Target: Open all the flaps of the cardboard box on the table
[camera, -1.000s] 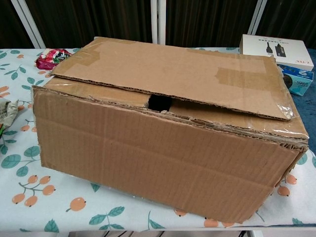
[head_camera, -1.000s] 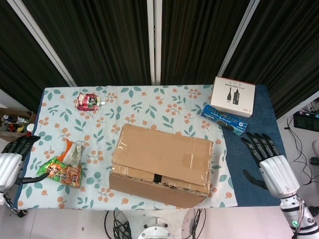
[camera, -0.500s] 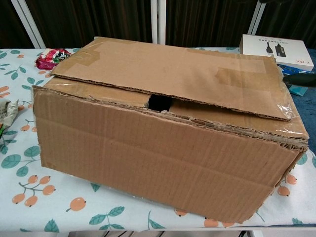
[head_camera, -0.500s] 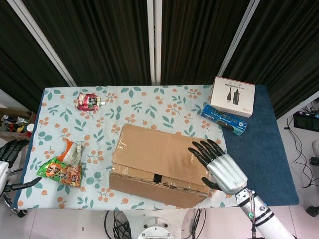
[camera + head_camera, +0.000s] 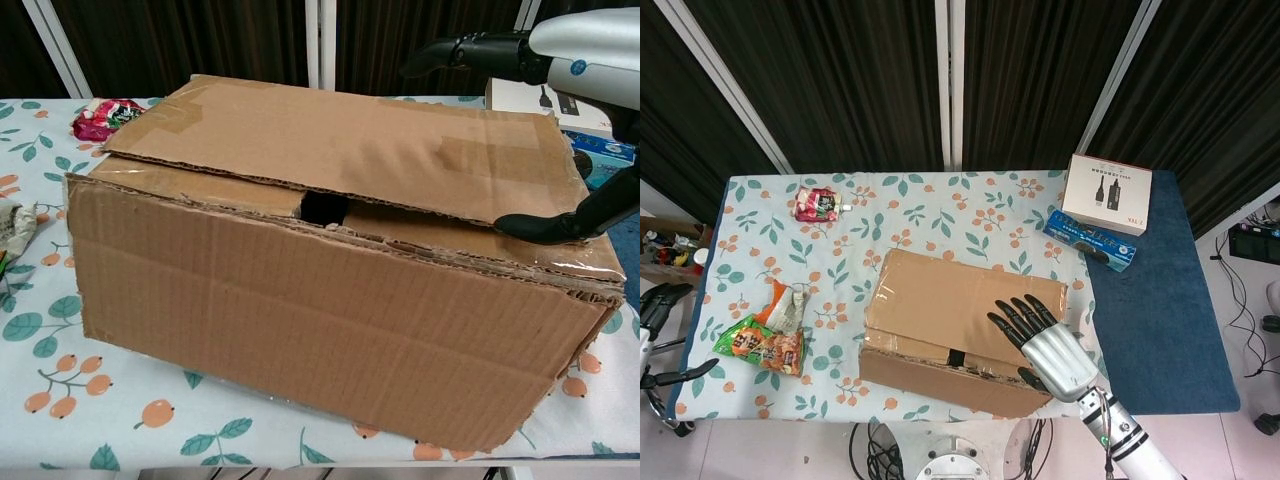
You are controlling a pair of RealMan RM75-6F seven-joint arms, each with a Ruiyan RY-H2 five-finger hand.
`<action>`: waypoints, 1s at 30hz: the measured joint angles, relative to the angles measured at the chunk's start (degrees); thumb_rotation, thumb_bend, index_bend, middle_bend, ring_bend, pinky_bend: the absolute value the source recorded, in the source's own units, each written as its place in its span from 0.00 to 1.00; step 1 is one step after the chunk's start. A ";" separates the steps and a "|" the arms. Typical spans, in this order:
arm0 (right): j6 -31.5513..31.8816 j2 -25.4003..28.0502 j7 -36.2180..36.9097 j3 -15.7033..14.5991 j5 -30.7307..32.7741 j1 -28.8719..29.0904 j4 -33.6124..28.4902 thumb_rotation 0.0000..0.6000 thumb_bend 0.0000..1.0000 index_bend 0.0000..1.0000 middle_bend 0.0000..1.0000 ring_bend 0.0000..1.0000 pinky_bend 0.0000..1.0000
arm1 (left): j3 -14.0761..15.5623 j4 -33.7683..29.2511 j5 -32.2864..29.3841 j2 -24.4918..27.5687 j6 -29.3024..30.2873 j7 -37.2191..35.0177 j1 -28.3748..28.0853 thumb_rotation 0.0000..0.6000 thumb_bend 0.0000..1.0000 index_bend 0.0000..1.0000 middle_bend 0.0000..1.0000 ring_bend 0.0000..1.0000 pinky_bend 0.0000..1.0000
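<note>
Background: dark pleated curtains behind a table [image 5: 940,215] covered with a leaf-and-fruit print cloth, blue surface exposed at its right end.
Cardboard box [image 5: 960,330]: sits at the table's near middle, slightly skewed; its top flaps lie folded down, with a small dark gap [image 5: 324,208] where the near flap edges meet.
Right hand [image 5: 1045,345]: poised over the box's right end, fingers [image 5: 1012,318] spread apart and reaching across the top flap; in the chest view the thumb [image 5: 545,228] lies at the near edge of that flap. Nothing is gripped.
Left hand [image 5: 658,305]: only partly visible at the far left edge, off the table, well apart from the box; its fingers are spread open.
Other items: red pouch [image 5: 817,203] at far left; snack bags [image 5: 768,335] at near left; white carton [image 5: 1106,194] and blue packet [image 5: 1090,238] at far right.
</note>
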 measured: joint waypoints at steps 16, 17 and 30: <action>1.04 -2.79 -0.38 -1.21 1.57 1.05 2.67 1.00 0.18 0.00 0.00 0.00 0.00 | -0.27 0.28 -0.12 0.10 -0.53 -0.38 0.24 0.70 0.00 0.11 0.14 0.08 0.17; 1.22 -2.85 -0.55 -1.20 1.47 1.08 2.81 1.00 0.18 0.00 0.00 0.00 0.00 | -0.28 0.33 -0.11 0.06 -0.53 -0.43 0.26 0.70 0.00 0.11 0.14 0.08 0.17; 4.87 -3.10 -2.58 -0.33 -0.90 1.04 4.17 1.00 0.32 0.00 0.00 0.00 0.00 | -0.47 1.27 -0.30 -0.38 -0.35 -1.42 0.67 0.70 0.00 0.11 0.14 0.08 0.17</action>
